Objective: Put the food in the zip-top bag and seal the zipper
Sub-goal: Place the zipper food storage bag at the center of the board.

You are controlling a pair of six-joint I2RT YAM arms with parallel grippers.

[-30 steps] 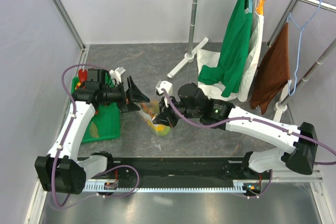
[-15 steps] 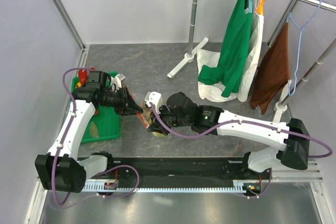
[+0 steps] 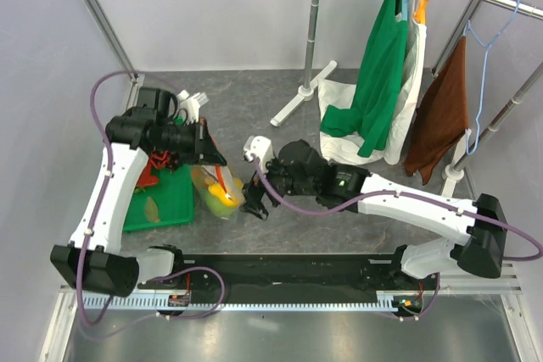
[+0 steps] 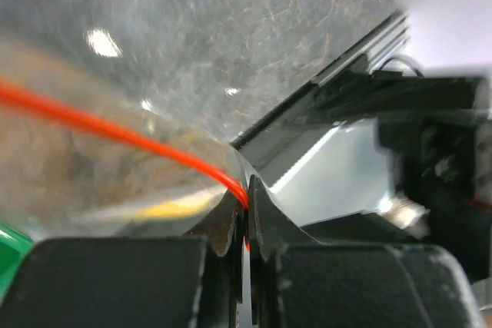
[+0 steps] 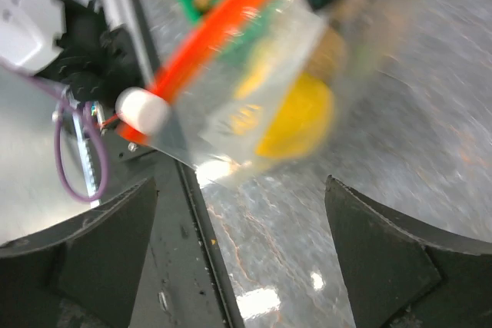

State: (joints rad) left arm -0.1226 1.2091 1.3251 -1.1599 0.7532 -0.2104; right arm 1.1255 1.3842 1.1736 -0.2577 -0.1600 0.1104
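Where the black rail [image 3: 280,270] runs along the near edge of the table [image 3: 339,226], we find bare gray, stone-veined surface on the right side. A little farther in, the right gripper [image 3: 257,202] stands released, its dark fingers [image 5: 84,243] spread wide, with nothing between them. It sits just beside the zip-top bag [image 3: 219,195], and we cannot tell whether they touch. This bag of clear, crinkly, glossy film hangs from its mouth edge, with a smooth yellow-orange fruit [image 3: 220,198] rounded inside it. Its left side lies just beside the right rim of the flat green tray [image 3: 174,209]. A small tan piece [image 3: 151,208] rests on that tray, as does a red toy [image 3: 147,178] partly hidden by the left arm. Above the bag, the left gripper [image 3: 212,156] is clenched on the zipper [image 4: 115,132], a thin red-orange strip pinched between the two black fingertips [image 4: 223,224]. Beyond them the table lies open up to the white foot [image 3: 301,95] of a metal rack. At the far right hang a green garment [image 3: 377,74], a white cloth bag [image 3: 413,82] and a brown cloth [image 3: 441,116], all soft and draped.
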